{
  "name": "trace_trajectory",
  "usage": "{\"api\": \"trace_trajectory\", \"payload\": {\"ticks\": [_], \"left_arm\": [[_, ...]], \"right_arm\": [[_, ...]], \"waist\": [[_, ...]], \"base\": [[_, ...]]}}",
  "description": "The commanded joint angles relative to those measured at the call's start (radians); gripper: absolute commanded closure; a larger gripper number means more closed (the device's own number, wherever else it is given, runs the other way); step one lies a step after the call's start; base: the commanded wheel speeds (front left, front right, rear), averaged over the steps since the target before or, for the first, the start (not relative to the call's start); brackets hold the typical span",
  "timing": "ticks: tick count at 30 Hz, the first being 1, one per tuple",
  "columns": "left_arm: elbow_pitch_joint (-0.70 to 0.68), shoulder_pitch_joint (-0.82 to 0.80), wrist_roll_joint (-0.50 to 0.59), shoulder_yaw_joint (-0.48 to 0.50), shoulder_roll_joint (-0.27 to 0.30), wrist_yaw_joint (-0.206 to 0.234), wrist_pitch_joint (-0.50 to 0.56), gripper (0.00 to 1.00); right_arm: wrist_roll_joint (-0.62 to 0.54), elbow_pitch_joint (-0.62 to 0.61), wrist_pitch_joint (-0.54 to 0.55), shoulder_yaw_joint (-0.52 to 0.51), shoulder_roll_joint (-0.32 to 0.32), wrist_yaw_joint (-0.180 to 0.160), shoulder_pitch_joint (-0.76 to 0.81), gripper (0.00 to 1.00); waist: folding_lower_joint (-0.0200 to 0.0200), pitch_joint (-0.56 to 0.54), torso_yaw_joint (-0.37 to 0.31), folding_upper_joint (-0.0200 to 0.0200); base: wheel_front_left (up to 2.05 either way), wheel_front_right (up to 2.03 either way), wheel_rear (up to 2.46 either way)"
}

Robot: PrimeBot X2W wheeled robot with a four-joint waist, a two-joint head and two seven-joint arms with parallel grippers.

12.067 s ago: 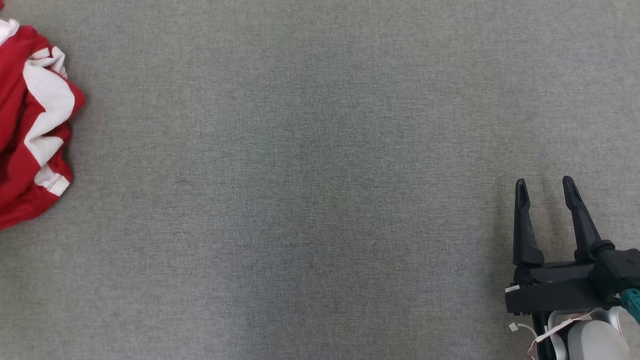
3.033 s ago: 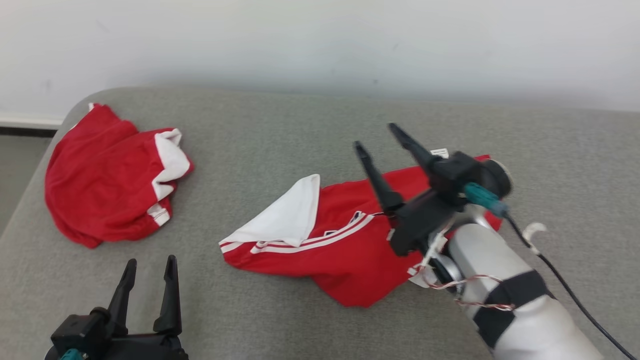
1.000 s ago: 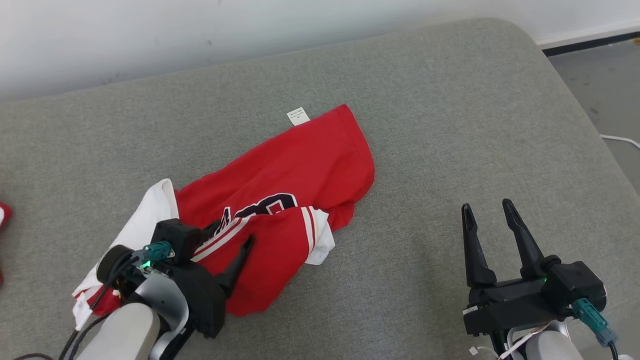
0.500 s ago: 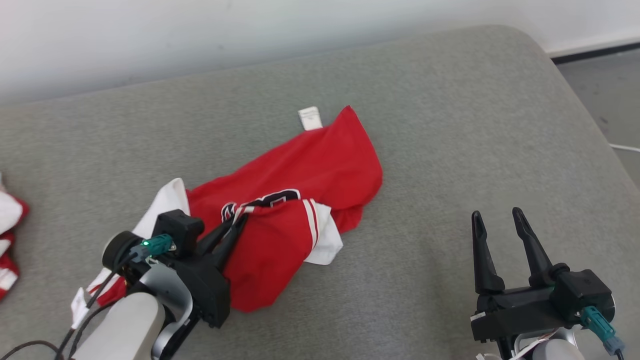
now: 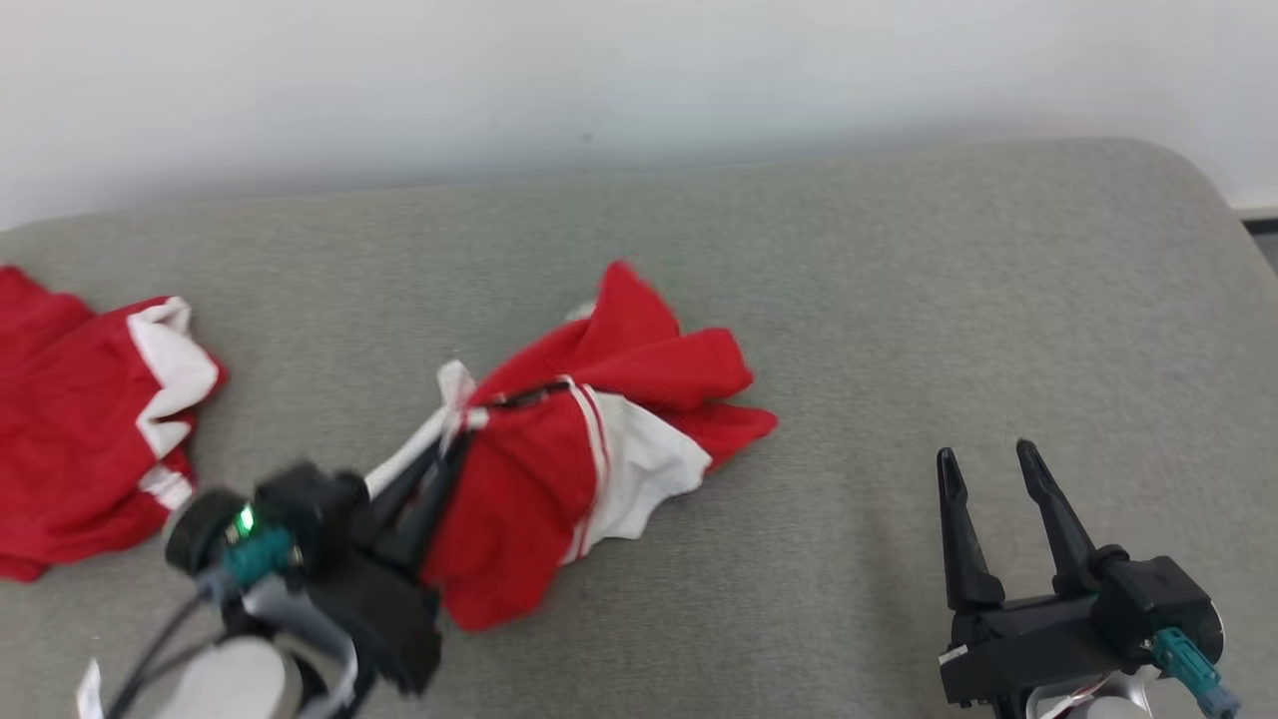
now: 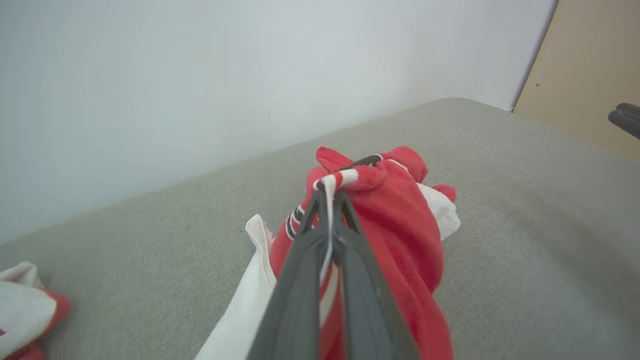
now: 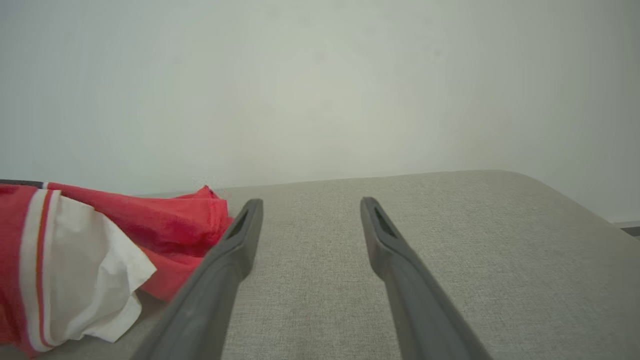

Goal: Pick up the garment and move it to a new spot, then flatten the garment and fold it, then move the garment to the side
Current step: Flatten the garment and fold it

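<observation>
The garment (image 5: pixel 559 469) is a red jersey with white panels and striped trim, bunched up in the middle of the grey padded table (image 5: pixel 899 300). My left gripper (image 5: pixel 454 434) is shut on its striped edge and holds that part lifted, so the cloth hangs down from the fingertips; the left wrist view shows the trim (image 6: pixel 345 179) pinched between the two dark fingers (image 6: pixel 300 260). My right gripper (image 5: pixel 983 461) stands open at the lower right, apart from the garment, with nothing between its fingers. In the right wrist view the garment (image 7: pixel 100 240) lies to the left of the open gripper (image 7: pixel 310 202).
A second red and white garment (image 5: pixel 90 419) lies crumpled at the table's left end. A pale wall (image 5: pixel 639 80) runs behind the table. The table's rounded right corner (image 5: pixel 1188 170) is at the far side, by the wall. A tan panel (image 6: pixel 590 70) stands beyond the table in the left wrist view.
My left gripper has closed on the garment's striped edge and lifted it, gathering the cloth into a bunch. The head camera has swung left, bringing the second garment into view. The right gripper stays open.
</observation>
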Motion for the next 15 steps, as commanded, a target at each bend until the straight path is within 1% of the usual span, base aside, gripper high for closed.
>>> {"api": "trace_trajectory", "payload": {"ticks": [1, 4, 7, 11, 15], "left_arm": [[-0.024, 0.042, 0.001, -0.006, 0.005, 0.011, -0.011, 1.00], [-0.054, 0.120, -0.013, -0.009, 0.005, 0.031, -0.030, 1.00], [-0.048, 0.191, -0.023, -0.012, 0.008, 0.052, -0.053, 1.00], [-0.004, 0.265, -0.042, -0.006, -0.004, 0.072, -0.095, 1.00], [0.055, 0.307, -0.066, 0.001, -0.024, 0.079, -0.132, 1.00]], "right_arm": [[0.004, 0.002, -0.001, 0.000, -0.002, -0.003, 0.016, 0.00], [0.008, 0.007, -0.001, 0.000, 0.000, -0.003, 0.022, 0.00], [0.007, 0.012, -0.001, 0.002, 0.001, -0.003, 0.028, 0.00], [0.011, 0.017, -0.001, 0.002, 0.000, -0.003, 0.027, 0.00], [0.014, 0.022, 0.000, 0.003, -0.002, -0.003, 0.026, 0.00]], "waist": [[0.0001, -0.025, 0.045, 0.0000], [0.0001, -0.022, 0.064, 0.0000], [0.0001, -0.017, 0.076, 0.0000], [0.0001, -0.008, 0.087, 0.0000], [0.0001, -0.004, 0.093, 0.0000]], "base": [[0.00, 0.00, 0.00], [0.00, 0.00, 0.00], [0.00, 0.00, 0.00], [0.00, 0.00, 0.00], [0.00, 0.00, 0.00]]}}
